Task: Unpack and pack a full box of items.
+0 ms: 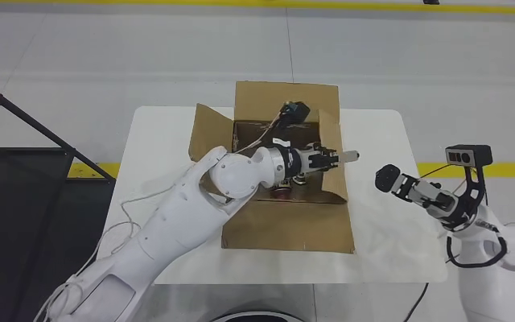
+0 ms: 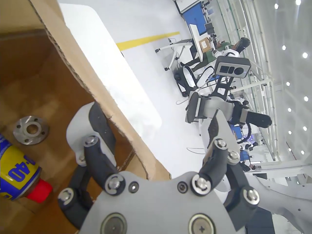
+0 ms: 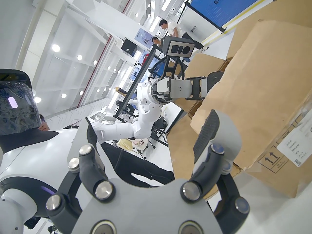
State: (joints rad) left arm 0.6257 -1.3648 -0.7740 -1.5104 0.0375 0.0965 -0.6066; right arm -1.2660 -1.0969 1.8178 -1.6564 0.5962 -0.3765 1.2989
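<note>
An open cardboard box [image 1: 286, 217] stands in the middle of the white table [image 1: 386, 241]. My left gripper [image 1: 336, 157] is open at the box's right wall [image 2: 80, 74]; one finger [image 2: 97, 120] is inside and the other [image 2: 218, 127] outside, with the cardboard edge between them. Inside the box lie a round metal flange [image 2: 31, 130] and a blue and yellow spray can [image 2: 17, 174] with a red cap. My right gripper [image 1: 388, 177] hangs open and holds nothing, over the table to the right of the box [image 3: 268, 98].
The box's flaps [image 1: 208, 129] stand open on all sides but the right, where the flap leans inward. Bare table lies right of the box [image 1: 378, 129] and along its left side. From the right wrist view the left gripper [image 3: 195, 87] shows at the flap's top edge.
</note>
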